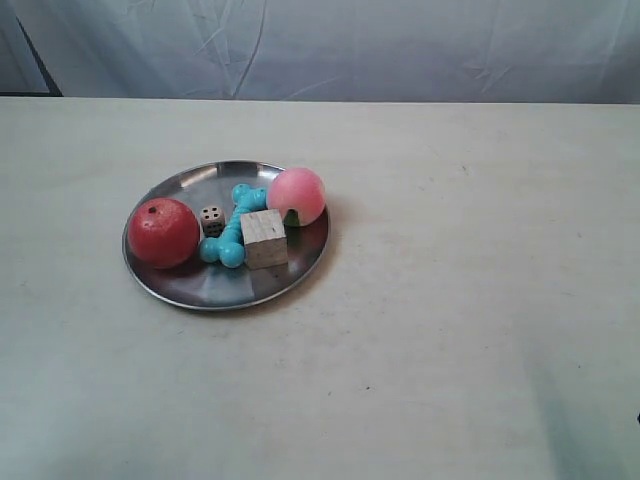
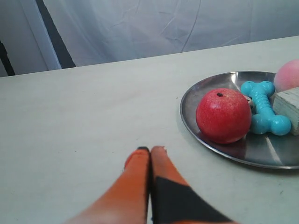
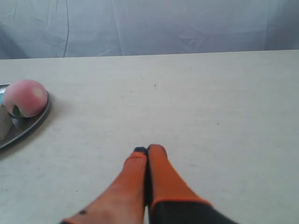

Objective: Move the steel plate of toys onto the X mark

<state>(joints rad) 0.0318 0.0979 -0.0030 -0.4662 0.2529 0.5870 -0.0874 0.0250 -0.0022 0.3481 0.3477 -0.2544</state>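
Observation:
The steel plate (image 1: 190,290) lies left of the table's middle in the exterior view. It holds a red apple-like ball (image 1: 162,232), a white die (image 1: 211,220), a turquoise bone (image 1: 234,225), a wooden cube (image 1: 265,238) and a pink peach (image 1: 297,195). My left gripper (image 2: 150,150) is shut and empty, well above the table, a short way off the plate's rim (image 2: 219,150) on the ball's (image 2: 223,115) side. My right gripper (image 3: 148,150) is shut and empty, well away from the peach (image 3: 25,97). A tiny dark mark (image 3: 155,85) lies beyond it; I cannot tell whether it is the X. Neither gripper shows in the exterior view.
The pale table (image 1: 480,300) is bare to the right of the plate and in front of it. A wrinkled white cloth backdrop (image 1: 350,50) hangs behind the table's far edge. A dark upright strip (image 2: 53,32) stands at the backdrop's side.

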